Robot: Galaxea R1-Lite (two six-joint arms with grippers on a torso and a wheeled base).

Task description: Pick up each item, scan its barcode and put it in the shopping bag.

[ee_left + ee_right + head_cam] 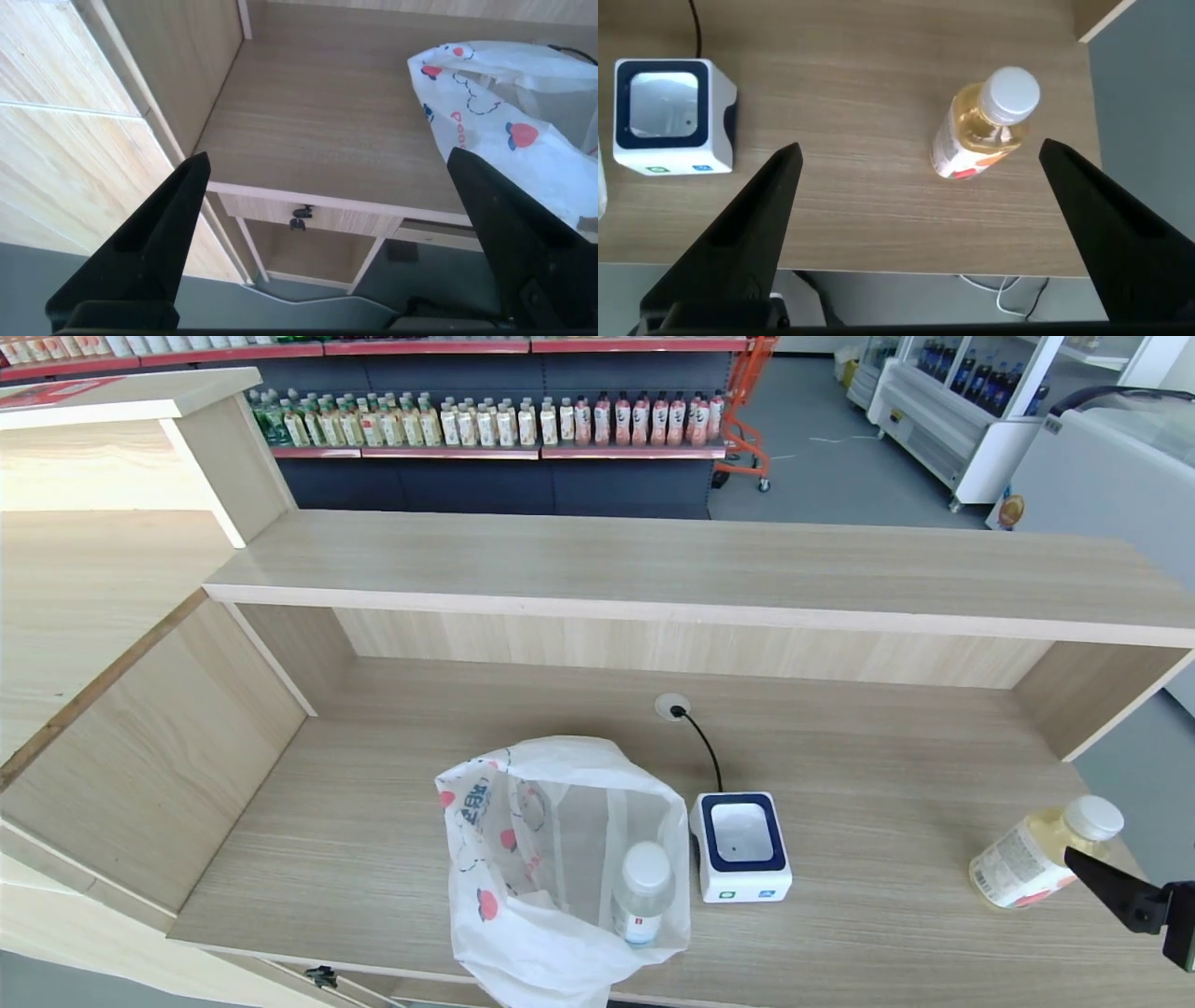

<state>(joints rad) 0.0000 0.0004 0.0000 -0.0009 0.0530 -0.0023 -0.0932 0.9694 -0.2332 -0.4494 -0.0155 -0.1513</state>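
The clear bottle (642, 891) is bagged; your right gripper (920, 159) hangs wide open by the juice bottle (982, 126): grasp it next, then scan.

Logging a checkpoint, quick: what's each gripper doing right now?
Left gripper: open, holding nothing.
Right gripper: open, holding nothing.

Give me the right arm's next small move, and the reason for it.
Probably lower the right gripper onto the yellow drink bottle and close on it. The jaws stand open above that bottle, which stands upright on the counter, not yet bagged. The scanner is free, and a clear bottle already stands in the shopping bag.
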